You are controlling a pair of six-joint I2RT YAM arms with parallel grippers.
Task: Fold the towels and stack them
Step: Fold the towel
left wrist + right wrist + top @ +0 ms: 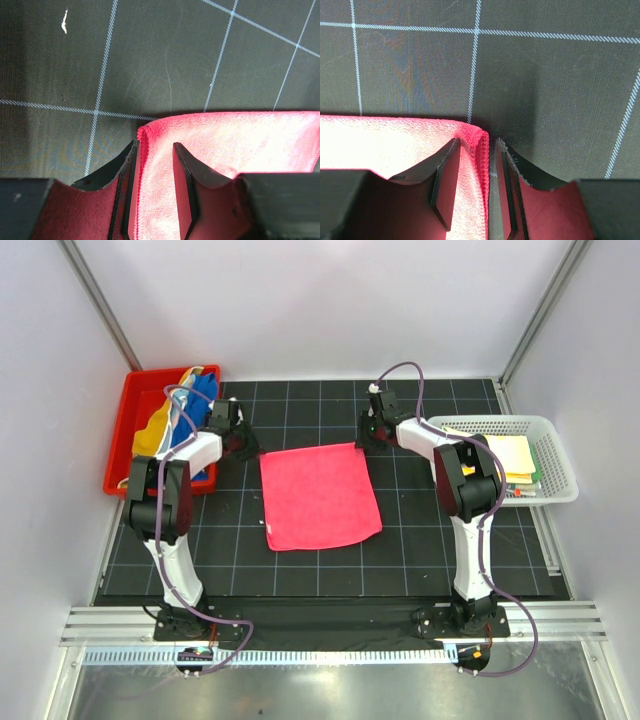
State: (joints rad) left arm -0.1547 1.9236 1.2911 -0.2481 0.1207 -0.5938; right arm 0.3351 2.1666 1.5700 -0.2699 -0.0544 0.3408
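Observation:
A pink-red towel (318, 496) lies flat on the black gridded mat. My left gripper (243, 445) is at its far left corner and my right gripper (368, 435) at its far right corner. In the left wrist view the towel (240, 145) runs between the fingers (182, 175) of the left gripper (155, 152); the jaws stand apart and do not pinch it. In the right wrist view the towel's corner (475, 137) sits between the open jaws of the right gripper (476, 155), with a gap to the right finger (506, 175). More towels, yellow (152, 435) and blue (205, 388), lie in the red bin.
The red bin (125, 440) stands at the mat's far left, close behind the left arm. A white mesh basket (560, 455) at the right holds folded cloths, yellow (510, 455) on top and green (543, 455) beside it. White walls enclose the workspace.

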